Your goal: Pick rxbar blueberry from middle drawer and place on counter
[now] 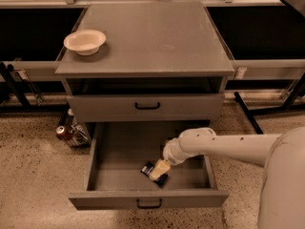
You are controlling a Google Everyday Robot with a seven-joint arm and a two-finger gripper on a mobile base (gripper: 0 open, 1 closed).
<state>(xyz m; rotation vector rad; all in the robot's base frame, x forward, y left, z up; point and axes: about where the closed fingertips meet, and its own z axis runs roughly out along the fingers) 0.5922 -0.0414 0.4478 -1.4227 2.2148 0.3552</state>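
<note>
The middle drawer (97, 162) is pulled open at the bottom of the grey cabinet. The rxbar blueberry (148, 168), a small dark navy packet, lies on the drawer floor near its front middle. My gripper (159, 170) reaches down into the drawer from the right on a white arm and sits right on top of the packet, covering its middle. The counter (152, 37) is the cabinet's flat grey top, above and behind.
A white bowl (85, 41) stands on the counter's left front part. A closed drawer (147, 106) with a dark handle is above the open one. Cans and clutter (64, 130) sit on the speckled floor left of the cabinet. Dark rails run behind.
</note>
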